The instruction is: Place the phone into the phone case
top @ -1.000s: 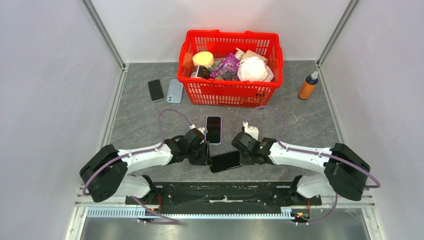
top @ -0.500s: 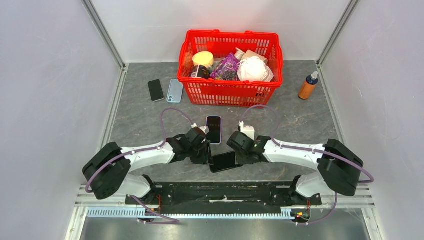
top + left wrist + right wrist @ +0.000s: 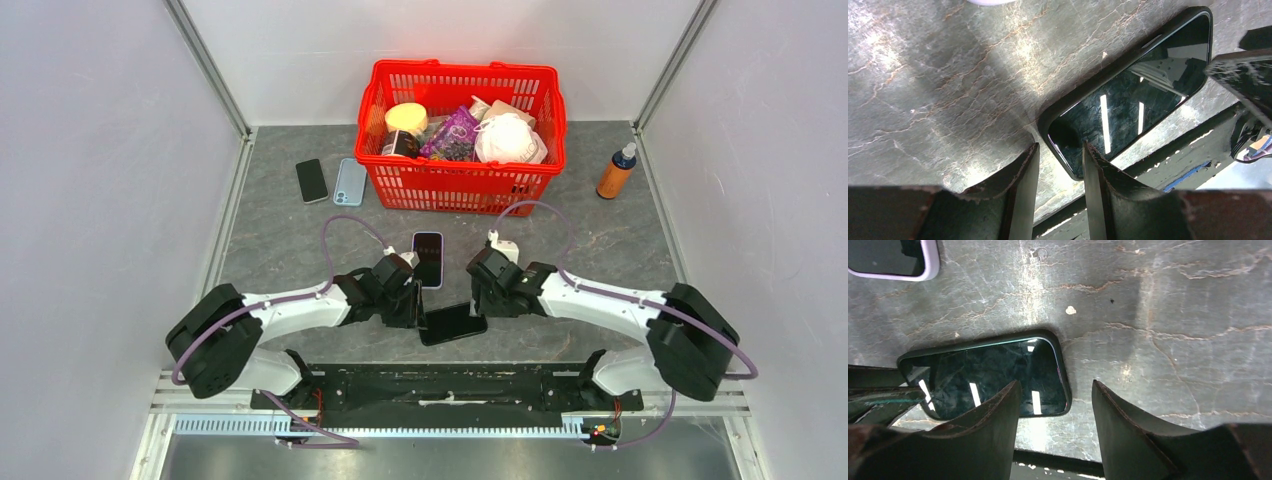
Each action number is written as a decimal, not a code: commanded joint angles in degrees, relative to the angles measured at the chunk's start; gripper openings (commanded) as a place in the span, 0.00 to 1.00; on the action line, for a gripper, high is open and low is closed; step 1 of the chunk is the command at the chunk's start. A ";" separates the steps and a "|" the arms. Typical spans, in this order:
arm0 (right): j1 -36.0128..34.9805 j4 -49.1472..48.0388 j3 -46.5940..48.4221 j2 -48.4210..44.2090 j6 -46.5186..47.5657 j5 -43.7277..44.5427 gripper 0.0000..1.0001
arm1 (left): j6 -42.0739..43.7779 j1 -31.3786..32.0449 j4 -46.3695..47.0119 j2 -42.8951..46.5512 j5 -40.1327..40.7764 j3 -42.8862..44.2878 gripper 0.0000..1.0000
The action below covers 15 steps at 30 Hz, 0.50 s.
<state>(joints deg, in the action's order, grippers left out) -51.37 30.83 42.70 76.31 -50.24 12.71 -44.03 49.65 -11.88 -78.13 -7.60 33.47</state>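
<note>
Spreading of left gripper (image 3: 1060,149): the fingers are parted, one set on each side of a corner of the phone (image 3: 452,323); no pinch is seen (contact cannot be told).
Right gripper (image 3: 1055,385): the fingers are spread wide, one over the phone and one over bare table (image 3: 620,240), and the phone's other end is partly hidden behind one of them.
Phone: laid flat, screen up, near the front edge of the table, between the two grippers.
Case (image 3: 1066,377): seen as a dark rim wrapped round the phone's screen.
Second phone (image 3: 427,259): pale-edged, laid just beyond the first.
Basket (image 3: 455,185): red, filled, set farther back.
Bottle (image 3: 616,172): orange, stood to the basket's right.
</note>
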 commanded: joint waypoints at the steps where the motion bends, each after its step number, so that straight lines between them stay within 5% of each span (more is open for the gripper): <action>1: 0.57 -4.15 2.04 4.06 3.02 -2.29 0.60 | 1.80 0.36 0.45 -0.94 1.28 1.83 0.43; 15: -1.08 -7.33 1.39 13.27 1.59 -1.37 0.39 | 1.94 0.69 1.12 -3.76 0.83 2.67 0.42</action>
<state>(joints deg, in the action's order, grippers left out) -51.09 26.50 44.66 85.12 -47.90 10.31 -43.94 49.65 -11.99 -80.12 -7.64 34.96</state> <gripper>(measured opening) 0.425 0.424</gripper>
